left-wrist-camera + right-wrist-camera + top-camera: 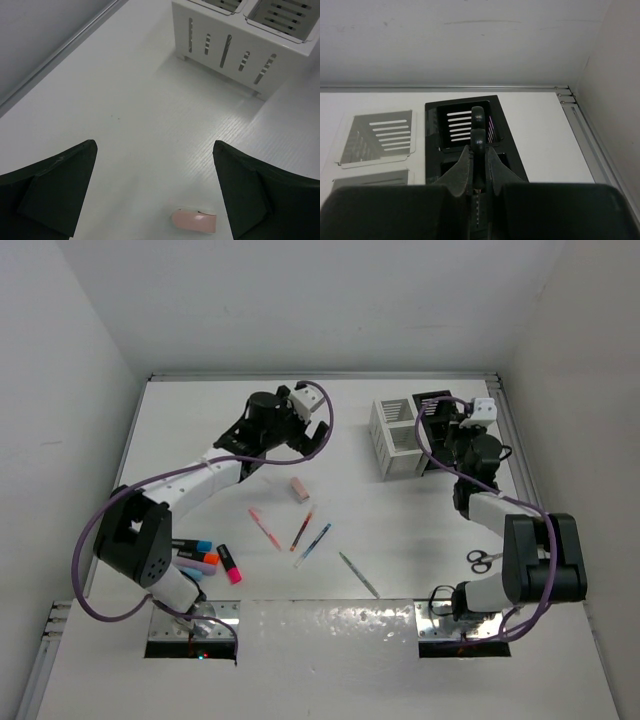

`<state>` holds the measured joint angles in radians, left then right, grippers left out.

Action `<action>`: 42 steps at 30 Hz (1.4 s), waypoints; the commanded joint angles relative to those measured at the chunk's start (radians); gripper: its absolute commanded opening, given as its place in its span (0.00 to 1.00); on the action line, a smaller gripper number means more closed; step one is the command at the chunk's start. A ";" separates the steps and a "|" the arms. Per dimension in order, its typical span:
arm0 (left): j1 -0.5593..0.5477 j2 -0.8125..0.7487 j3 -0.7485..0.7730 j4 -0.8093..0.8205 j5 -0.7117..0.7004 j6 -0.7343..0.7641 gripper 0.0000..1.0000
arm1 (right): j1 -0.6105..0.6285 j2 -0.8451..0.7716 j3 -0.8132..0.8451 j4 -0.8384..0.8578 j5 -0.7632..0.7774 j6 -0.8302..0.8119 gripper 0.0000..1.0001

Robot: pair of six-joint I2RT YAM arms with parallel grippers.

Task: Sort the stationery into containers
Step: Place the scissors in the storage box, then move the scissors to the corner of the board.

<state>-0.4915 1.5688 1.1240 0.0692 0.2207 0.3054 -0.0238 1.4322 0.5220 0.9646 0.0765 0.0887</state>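
My left gripper [290, 440] [155, 150] hangs open above the table, and the pink eraser [299, 488] [195, 220] lies just below it, near the right finger. My right gripper [446, 426] [479, 150] is shut on a black item [478, 131] with two rounded lobes, like scissors seen edge-on, held over the black container [432, 405] [432, 130]. The white container [397, 437] [235, 45] stands next to the black one. A pink pen [265, 528], red pen [302, 529], blue pen [314, 544] and grey pen [358, 575] lie mid-table.
Coloured highlighters [205, 555] lie by the left arm's base, one pink [229, 563]. Black-handled scissors [481, 560] rest beside the right arm's base. White walls close in the table on three sides, and the containers sit near the back right corner.
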 commanded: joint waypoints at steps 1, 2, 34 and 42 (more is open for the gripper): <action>0.013 -0.033 -0.004 0.064 -0.001 -0.015 1.00 | -0.002 -0.032 0.016 0.069 0.014 0.042 0.00; 0.013 -0.035 -0.007 0.067 -0.001 -0.015 1.00 | -0.002 -0.036 0.016 0.060 0.017 0.052 0.00; 0.107 -0.088 -0.084 0.196 -0.040 -0.107 1.00 | -0.077 -0.730 -0.206 -1.598 0.462 1.206 0.69; 0.171 -0.191 -0.194 0.230 -0.013 -0.135 1.00 | -0.189 -0.558 -0.244 -1.586 0.569 1.261 0.38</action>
<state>-0.3614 1.4315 0.9352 0.2237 0.2081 0.2001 -0.1944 0.8230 0.2787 -0.6228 0.5709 1.2930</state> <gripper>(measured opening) 0.996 0.418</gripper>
